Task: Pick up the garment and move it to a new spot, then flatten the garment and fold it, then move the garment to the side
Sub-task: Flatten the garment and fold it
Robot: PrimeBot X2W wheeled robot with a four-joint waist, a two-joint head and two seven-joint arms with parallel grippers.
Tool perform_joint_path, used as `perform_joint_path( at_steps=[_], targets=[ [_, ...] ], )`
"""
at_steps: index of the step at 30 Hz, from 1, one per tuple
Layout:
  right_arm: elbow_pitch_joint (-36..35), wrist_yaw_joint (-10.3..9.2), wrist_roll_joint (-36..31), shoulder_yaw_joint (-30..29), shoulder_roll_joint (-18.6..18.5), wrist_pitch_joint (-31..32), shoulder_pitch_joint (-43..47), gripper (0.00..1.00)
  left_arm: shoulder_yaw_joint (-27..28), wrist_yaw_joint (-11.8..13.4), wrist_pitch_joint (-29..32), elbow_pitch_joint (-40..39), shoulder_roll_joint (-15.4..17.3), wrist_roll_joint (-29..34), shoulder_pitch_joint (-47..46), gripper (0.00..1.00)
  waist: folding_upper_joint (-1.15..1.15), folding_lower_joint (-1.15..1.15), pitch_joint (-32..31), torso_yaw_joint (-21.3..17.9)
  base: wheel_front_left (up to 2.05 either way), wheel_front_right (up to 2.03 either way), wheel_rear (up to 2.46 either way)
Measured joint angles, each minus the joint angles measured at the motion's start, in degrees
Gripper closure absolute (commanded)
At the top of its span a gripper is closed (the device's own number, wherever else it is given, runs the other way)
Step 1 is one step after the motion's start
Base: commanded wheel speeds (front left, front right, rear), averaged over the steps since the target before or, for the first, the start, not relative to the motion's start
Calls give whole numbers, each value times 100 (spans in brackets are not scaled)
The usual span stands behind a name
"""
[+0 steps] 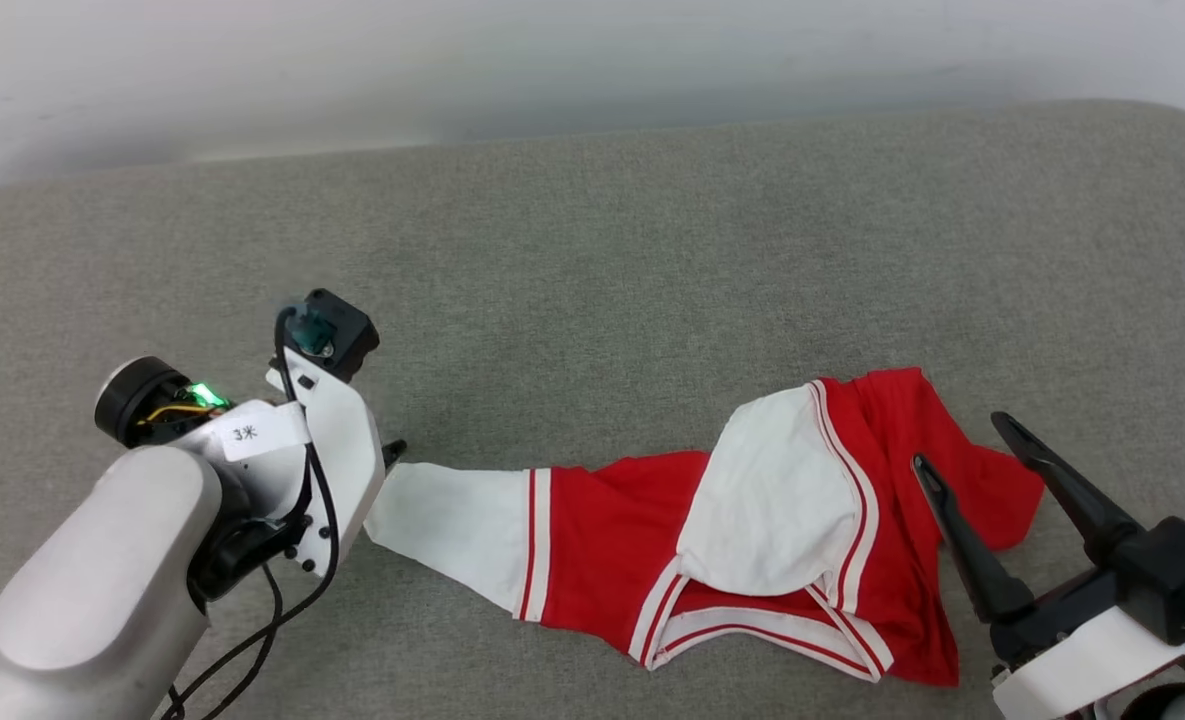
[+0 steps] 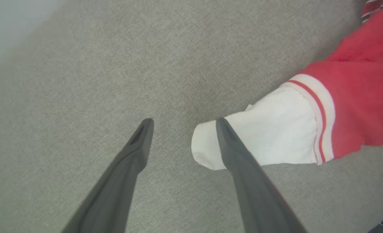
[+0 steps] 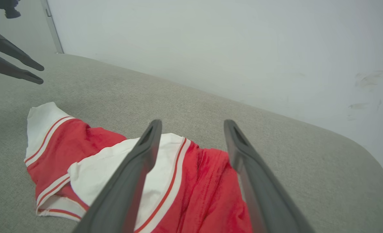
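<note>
The garment [image 1: 612, 520] lies crumpled on the grey padded surface [image 1: 592, 250], red with white sleeves and red-white striped trim. One white sleeve stretches left and the other is folded over the red body. My left gripper [image 1: 392, 455] hangs over the left sleeve's end, mostly hidden by its wrist. In the left wrist view my left gripper [image 2: 184, 121] is open, one finger [image 2: 239, 161] crossing the sleeve cuff [image 2: 269, 139]. My right gripper [image 1: 962, 445] is open above the garment's right end. In the right wrist view my right gripper [image 3: 193, 123] holds nothing above the garment [image 3: 81, 142].
A pale wall [image 3: 210, 48] runs behind the padded surface, whose rounded corner [image 3: 356, 152] shows on the right. My left gripper [image 3: 33, 74] appears at the upper left of the right wrist view. Bare grey padding stretches beyond the garment.
</note>
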Motion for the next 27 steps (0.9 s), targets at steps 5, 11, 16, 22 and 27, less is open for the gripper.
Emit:
perform_joint_path(
  at_steps=[5,11,16,22,27],
  targets=[
    [87,0,-13,79,4,-32,-284,0,-821,0,497,467,211,-625,-235,0,0,0,343,-220,0,0,0],
    [282,0,12,147,12,-110,-458,0,-1493,1,676,725,359,-932,-435,45,0,0,515,-371,0,0,0],
    [425,0,24,141,11,-138,-494,0,-1684,0,190,904,367,-1122,-493,100,0,0,404,-350,0,0,0],
    [482,0,24,63,-13,-102,-448,0,-1607,-9,-293,1177,684,-1155,-466,100,0,0,132,-203,0,0,0],
    [490,0,31,32,-70,-27,-358,0,-1597,100,-452,1340,926,-1169,-121,100,0,0,-38,-60,0,0,0]
  ],
)
